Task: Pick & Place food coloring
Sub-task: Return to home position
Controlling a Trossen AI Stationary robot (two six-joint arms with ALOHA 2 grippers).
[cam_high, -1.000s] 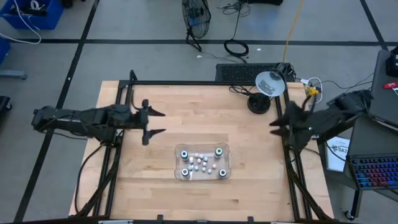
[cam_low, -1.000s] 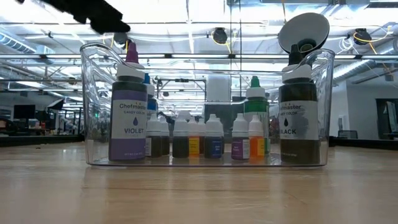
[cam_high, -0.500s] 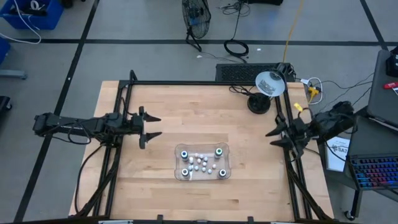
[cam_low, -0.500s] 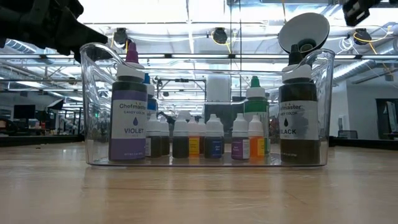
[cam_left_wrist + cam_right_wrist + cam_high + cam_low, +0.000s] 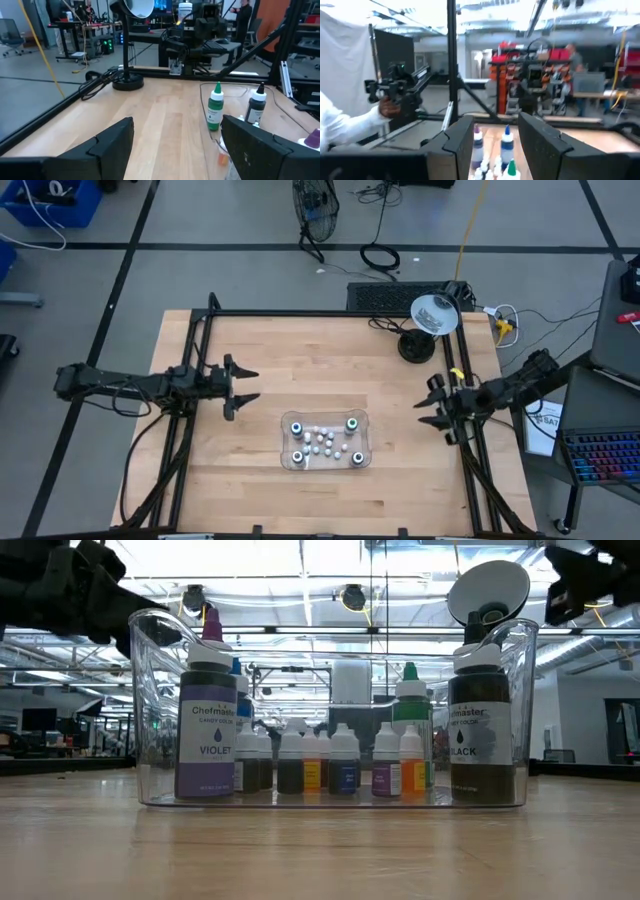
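The food coloring sits in a clear plastic tray (image 5: pixel 326 416) at the table's near middle. Four big dark bottles stand in its corners: violet (image 5: pixel 205 720), black (image 5: pixel 482 725), green (image 5: pixel 410 705) and blue (image 5: pixel 237 680). Several small bottles (image 5: pixel 330 760) stand upright between them, and show as whitish tops (image 5: pixel 320 442) from above. My left gripper (image 5: pixel 247 383) is open and hovers left of the tray, fingers pointing at it. My right gripper (image 5: pixel 428 403) is open and hovers right of the tray near the frame rail. In the left wrist view the green bottle (image 5: pixel 215 107) and black bottle (image 5: pixel 256 105) stand ahead.
A desk lamp (image 5: pixel 425 325) stands at the table's far right corner. Black frame rails (image 5: pixel 205 340) run along the left, far and right edges. Bare wood lies between each gripper and the tray. Beyond the right edge are a keyboard (image 5: pixel 605 455) and papers.
My right gripper has come down and swung in from the right rail toward the near edge and the tray, staying open. My left gripper has drawn back slightly toward the left edge and dropped lower. The tray and bottles have not moved.
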